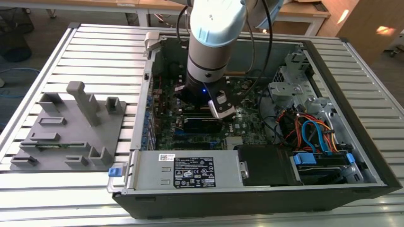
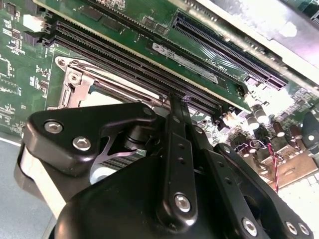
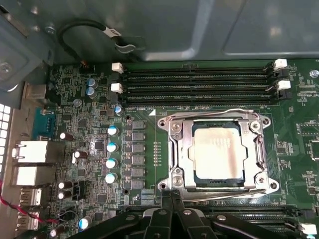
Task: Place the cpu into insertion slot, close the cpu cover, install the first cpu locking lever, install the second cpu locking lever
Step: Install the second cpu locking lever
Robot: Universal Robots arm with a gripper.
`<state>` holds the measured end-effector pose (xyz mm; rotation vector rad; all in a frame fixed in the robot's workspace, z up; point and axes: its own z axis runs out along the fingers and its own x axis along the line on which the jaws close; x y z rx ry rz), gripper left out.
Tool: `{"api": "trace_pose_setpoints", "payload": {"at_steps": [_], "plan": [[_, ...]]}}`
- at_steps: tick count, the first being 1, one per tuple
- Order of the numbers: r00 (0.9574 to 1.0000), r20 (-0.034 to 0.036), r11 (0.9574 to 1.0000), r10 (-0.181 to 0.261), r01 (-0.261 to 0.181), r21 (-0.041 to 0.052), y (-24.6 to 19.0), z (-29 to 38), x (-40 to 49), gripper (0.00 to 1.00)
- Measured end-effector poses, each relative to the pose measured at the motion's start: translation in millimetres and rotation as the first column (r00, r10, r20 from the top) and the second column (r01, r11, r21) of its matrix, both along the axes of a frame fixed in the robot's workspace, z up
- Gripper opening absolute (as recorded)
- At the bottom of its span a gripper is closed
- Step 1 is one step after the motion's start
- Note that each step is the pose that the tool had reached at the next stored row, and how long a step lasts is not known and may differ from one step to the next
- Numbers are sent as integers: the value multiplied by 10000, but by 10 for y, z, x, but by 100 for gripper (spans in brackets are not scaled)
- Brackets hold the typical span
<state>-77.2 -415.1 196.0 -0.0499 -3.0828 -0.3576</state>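
In the first wrist view the cpu (image 3: 219, 152), a silver-grey square chip, lies in the insertion slot (image 3: 220, 179). The cpu cover (image 3: 182, 154), a silver frame, lies flat around it. One thin wire lever (image 3: 214, 111) runs along the socket side nearest the memory slots. Another lever (image 3: 229, 197) runs along the opposite side. My gripper (image 3: 172, 196) is shut, its two thin black fingertips pressed together at a corner of the socket by that second lever's end. I cannot tell whether they pinch the wire. In the second wrist view the fingertips (image 2: 176, 102) touch the board beside the socket frame (image 2: 75, 84).
Long black memory slots (image 3: 199, 84) flank the socket, and a row of capacitors (image 3: 112, 154) stands beside it. The arm (image 1: 211, 56) reaches down into the open computer case (image 1: 353, 184). A labelled power supply box (image 1: 183, 172), coloured cables (image 1: 315, 132) and a grey fixture tray (image 1: 69, 132) lie around.
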Motion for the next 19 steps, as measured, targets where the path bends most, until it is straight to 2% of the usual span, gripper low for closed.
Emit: {"api": "trace_pose_setpoints", "payload": {"at_steps": [8,12,19], "plan": [[10000,-2,9999,0,0,156,-1,-21,-10,10],[10000,1,9998,1,-1,176,0,-21,-12,10],[10000,0,9998,0,0,175,0,72,-12,10]]}}
